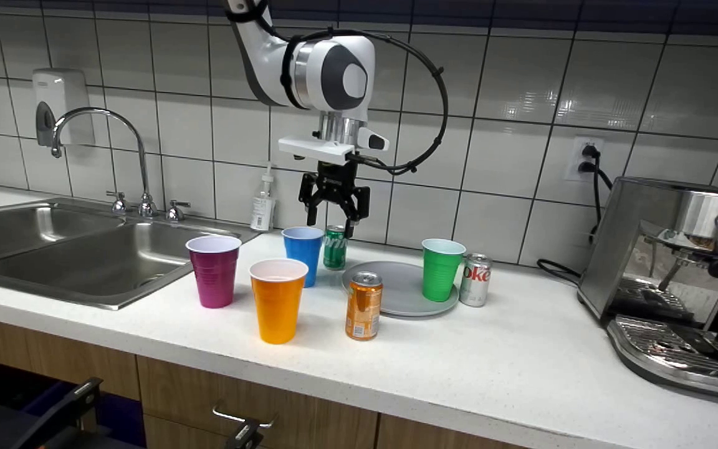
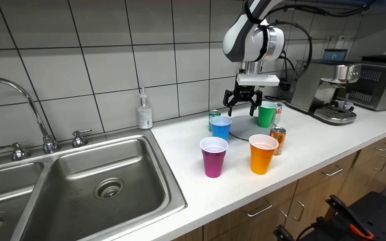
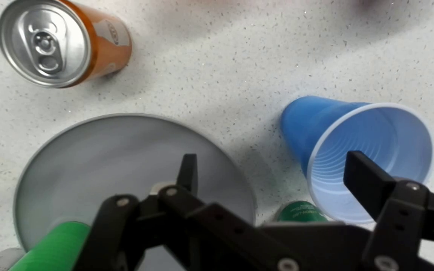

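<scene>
My gripper (image 1: 331, 224) is open and empty, fingers pointing down, above the counter. It shows likewise (image 2: 241, 112) in an exterior view. In the wrist view its fingers (image 3: 271, 162) are wide apart, one over the grey plate (image 3: 126, 150), one over the mouth of the blue cup (image 3: 303, 116). The blue cup (image 1: 304, 252) stands upright beside the green can (image 1: 335, 249); that can (image 3: 301, 212) is partly hidden by the gripper in the wrist view. The green cup (image 1: 440, 274) stands on the plate (image 1: 396, 274). The orange can (image 1: 364, 305) stands before the plate.
A purple cup (image 2: 213, 160) and an orange cup (image 2: 261, 157) stand nearer the counter's front. A silver can (image 1: 475, 280) stands beside the plate. A sink (image 2: 112, 167) with faucet, a soap bottle (image 2: 144, 112), a coffee machine (image 1: 677, 280) and a tiled wall surround the counter.
</scene>
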### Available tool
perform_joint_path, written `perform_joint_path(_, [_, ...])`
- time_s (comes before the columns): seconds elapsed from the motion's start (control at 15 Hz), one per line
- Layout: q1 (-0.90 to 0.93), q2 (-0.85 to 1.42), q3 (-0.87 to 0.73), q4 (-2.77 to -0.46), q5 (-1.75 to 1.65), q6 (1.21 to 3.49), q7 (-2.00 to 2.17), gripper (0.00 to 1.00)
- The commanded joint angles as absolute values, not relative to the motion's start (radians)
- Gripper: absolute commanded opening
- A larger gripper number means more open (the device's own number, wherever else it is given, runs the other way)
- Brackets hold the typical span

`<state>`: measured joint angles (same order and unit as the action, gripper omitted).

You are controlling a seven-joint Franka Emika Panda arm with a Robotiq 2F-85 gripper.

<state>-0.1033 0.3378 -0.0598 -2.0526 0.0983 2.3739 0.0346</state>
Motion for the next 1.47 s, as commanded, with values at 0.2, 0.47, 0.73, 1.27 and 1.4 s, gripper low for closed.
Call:
perform_joint_path(0.2, [-0.101, 0.338, -0.063, -2.051, 0.100, 2.372, 0.033, 1.00])
perform_joint_path(0.47, [-0.101, 0.338, -0.063, -2.051, 0.100, 2.372, 0.033, 1.00])
perform_joint_path(0.73, [-0.103, 0.351, -0.059, -2.036, 0.103, 2.376, 0.022, 1.00])
perform_joint_path(1.27, [-0.096, 0.368, -0.054, -2.025, 0.098, 2.405, 0.010, 1.00])
perform_joint_path(1.4, [-0.091, 0.375, -0.051, -2.024, 0.096, 2.421, 0.005, 1.00])
